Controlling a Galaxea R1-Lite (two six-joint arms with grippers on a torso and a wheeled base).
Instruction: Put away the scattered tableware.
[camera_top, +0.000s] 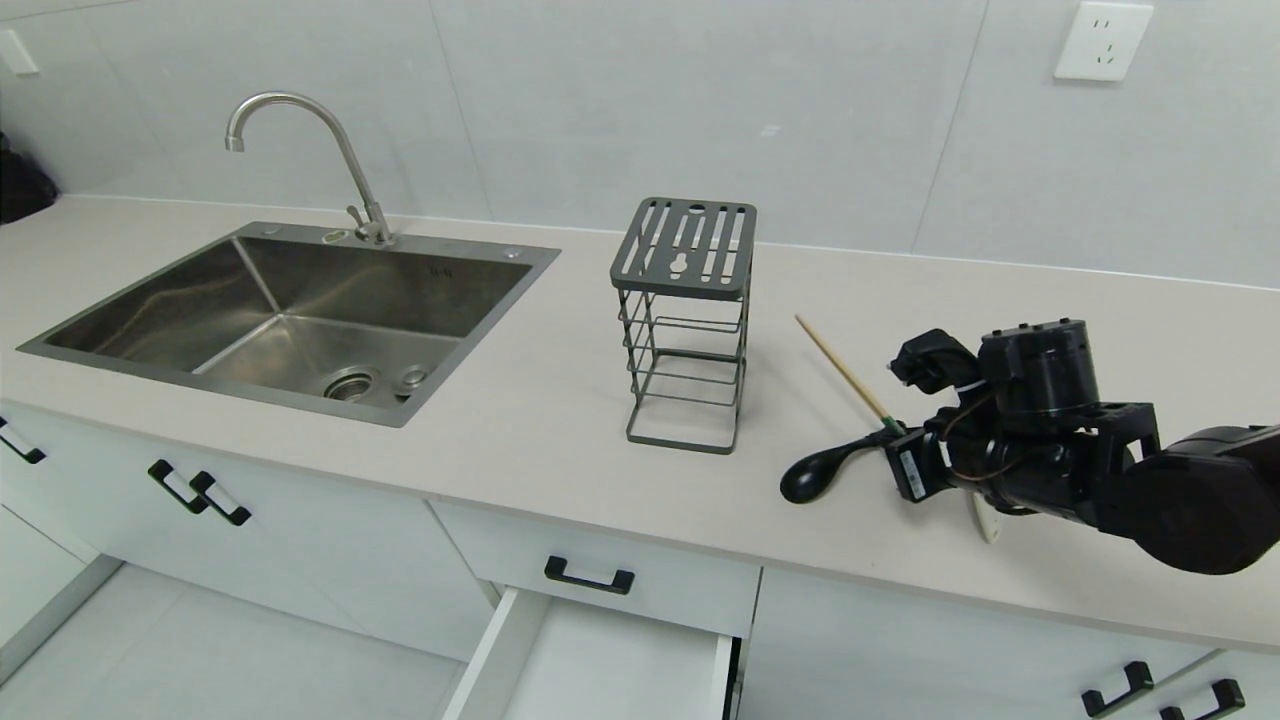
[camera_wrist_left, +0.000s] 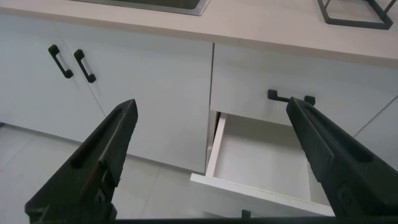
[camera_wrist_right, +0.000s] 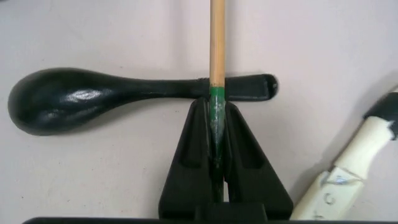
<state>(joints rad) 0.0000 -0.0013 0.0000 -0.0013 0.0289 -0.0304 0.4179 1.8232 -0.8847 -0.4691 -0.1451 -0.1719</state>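
We see the chopstick (camera_top: 845, 370) (camera_wrist_right: 216, 43) on the counter (camera_top: 560, 420), to the right of the rack (camera_top: 688, 320) and well apart from it. It is plain wood with a green end. The right gripper (camera_top: 893, 430) (camera_wrist_right: 216, 109) pinches that green end, its two fingers (camera_wrist_right: 239, 146) closed on the stick with only a narrow gap between them. Just past the fingertips the chopstick crosses over the handle of the spoon (camera_top: 825, 472) (camera_wrist_right: 93, 99). The spoon is black and lies flat, bowl toward the rack (we cannot tell whether stick and handle touch). A white utensil (camera_top: 985, 520) (camera_wrist_right: 348, 180) with a dark band lies just beside the gripper on its other side, untouched.

The left gripper (camera_wrist_left: 210, 106) is held above counter height in front of the cabinet doors (camera_wrist_left: 71, 62). Its fingers (camera_wrist_left: 106, 149) are spread wide and hold nothing. Beyond them a drawer (camera_wrist_left: 261, 155) (camera_top: 600, 660) stands open under the counter, below the rack. The sink (camera_top: 290, 320) sits at the counter's left end.
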